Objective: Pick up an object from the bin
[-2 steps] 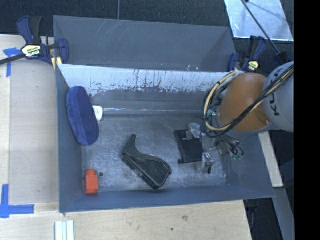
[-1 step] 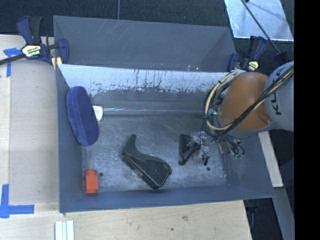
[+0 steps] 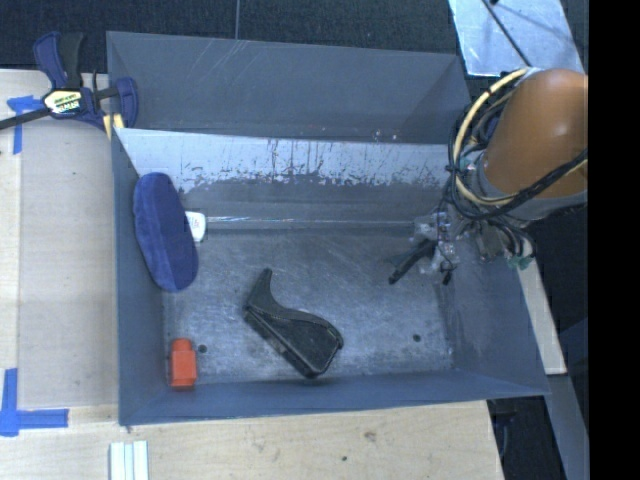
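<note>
The grey bin (image 3: 300,88) has mostly bare floor around my gripper (image 3: 432,255) near its right wall, well apart from the black curved piece (image 3: 295,330), and I cannot tell how far it is open.

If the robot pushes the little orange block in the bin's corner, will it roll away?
Probably not. The small orange block looks boxy with flat sides, so it would likely slide rather than roll. It looks small, so it is probably light. It lies close to the grey metal bin's wall, so a push that way may jam it.
</note>
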### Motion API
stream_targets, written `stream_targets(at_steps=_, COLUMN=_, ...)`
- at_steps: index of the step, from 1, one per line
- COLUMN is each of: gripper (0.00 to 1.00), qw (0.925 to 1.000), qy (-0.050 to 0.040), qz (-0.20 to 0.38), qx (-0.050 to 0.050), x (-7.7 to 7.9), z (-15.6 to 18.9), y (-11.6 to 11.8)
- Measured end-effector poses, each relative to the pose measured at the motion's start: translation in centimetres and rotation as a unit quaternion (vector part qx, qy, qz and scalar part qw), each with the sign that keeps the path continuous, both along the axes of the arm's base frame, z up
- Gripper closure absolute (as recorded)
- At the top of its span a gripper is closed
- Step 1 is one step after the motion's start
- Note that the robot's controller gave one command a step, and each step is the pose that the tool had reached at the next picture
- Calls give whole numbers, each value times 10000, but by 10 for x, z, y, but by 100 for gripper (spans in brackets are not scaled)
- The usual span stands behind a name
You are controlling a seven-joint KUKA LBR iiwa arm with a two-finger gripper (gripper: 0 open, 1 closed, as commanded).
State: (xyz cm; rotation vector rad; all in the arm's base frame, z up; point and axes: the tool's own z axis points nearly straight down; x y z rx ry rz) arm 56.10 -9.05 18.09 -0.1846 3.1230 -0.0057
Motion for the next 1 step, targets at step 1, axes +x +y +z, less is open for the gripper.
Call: stream_targets(at_steps=1, gripper=100, qw=10000, qy=-5, qz=-72, qx=-1, x=51, z=64, y=-22)
